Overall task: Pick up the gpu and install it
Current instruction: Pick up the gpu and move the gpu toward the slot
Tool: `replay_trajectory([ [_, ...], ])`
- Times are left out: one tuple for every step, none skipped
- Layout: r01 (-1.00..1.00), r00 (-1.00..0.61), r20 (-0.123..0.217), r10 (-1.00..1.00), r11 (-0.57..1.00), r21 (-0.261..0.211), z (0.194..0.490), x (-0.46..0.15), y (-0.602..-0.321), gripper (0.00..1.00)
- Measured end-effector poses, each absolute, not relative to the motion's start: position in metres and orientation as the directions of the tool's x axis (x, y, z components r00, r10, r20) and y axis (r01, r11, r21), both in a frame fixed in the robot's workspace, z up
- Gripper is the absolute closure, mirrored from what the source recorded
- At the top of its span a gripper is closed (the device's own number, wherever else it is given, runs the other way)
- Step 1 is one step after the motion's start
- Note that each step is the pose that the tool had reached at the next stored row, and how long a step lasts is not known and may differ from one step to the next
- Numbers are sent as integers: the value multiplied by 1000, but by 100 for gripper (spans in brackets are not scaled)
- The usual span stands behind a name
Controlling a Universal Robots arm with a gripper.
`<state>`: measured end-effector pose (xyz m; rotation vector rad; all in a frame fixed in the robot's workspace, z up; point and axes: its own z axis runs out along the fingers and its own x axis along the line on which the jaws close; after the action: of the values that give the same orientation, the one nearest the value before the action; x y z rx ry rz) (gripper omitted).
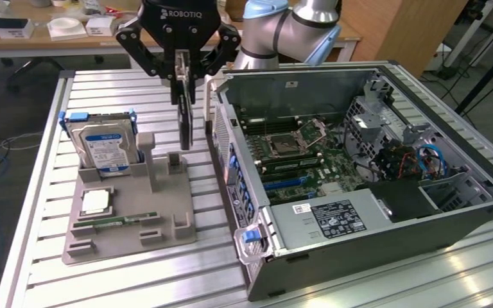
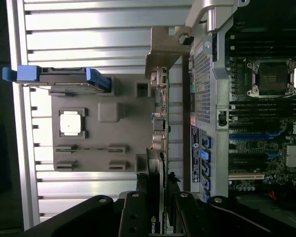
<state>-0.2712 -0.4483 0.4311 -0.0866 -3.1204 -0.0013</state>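
The gpu (image 1: pixel 182 125) hangs upright and edge-on, lifted off the grey holder (image 1: pixel 126 221), in the gap between the holder and the open computer case (image 1: pixel 384 218). My gripper (image 1: pixel 182 80) is shut on the card's upper edge, one finger on each face. In the wrist view the gpu (image 2: pixel 158 148) runs away from the gripper (image 2: pixel 158 210) as a thin dark strip. Its silver bracket (image 2: pixel 163 54) is at the far end, beside the case's rear panel. The motherboard (image 1: pixel 307 151) with its blue slots (image 1: pixel 285 183) lies exposed inside the case.
A hard drive (image 1: pixel 101 147) with a blue label and blue rails stands at the back of the holder. A square chip (image 1: pixel 97 202) and a memory stick (image 1: pixel 113 222) lie in the holder too. The slatted metal table (image 1: pixel 126 276) carries everything. The case wall rises close beside the card.
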Motion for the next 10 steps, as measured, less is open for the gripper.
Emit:
replay_trajectory([
  [56, -998, 20, 56, 998, 0, 431, -270, -448, 74],
  [56, -998, 20, 56, 998, 0, 431, -270, -448, 74],
  [56, -998, 20, 56, 998, 0, 431, -269, -448, 74],
  [56, -998, 20, 56, 998, 0, 431, -268, -448, 74],
  [56, -998, 20, 55, 998, 0, 431, -267, -448, 74],
  [56, -998, 20, 56, 998, 0, 431, -266, -448, 74],
  [56, -998, 20, 56, 998, 0, 431, -265, -448, 74],
  [56, -998, 20, 56, 998, 0, 431, -264, -448, 74],
  [56, -998, 20, 56, 998, 0, 431, -263, -448, 74],
  [56, -998, 20, 55, 998, 0, 431, -262, -448, 74],
])
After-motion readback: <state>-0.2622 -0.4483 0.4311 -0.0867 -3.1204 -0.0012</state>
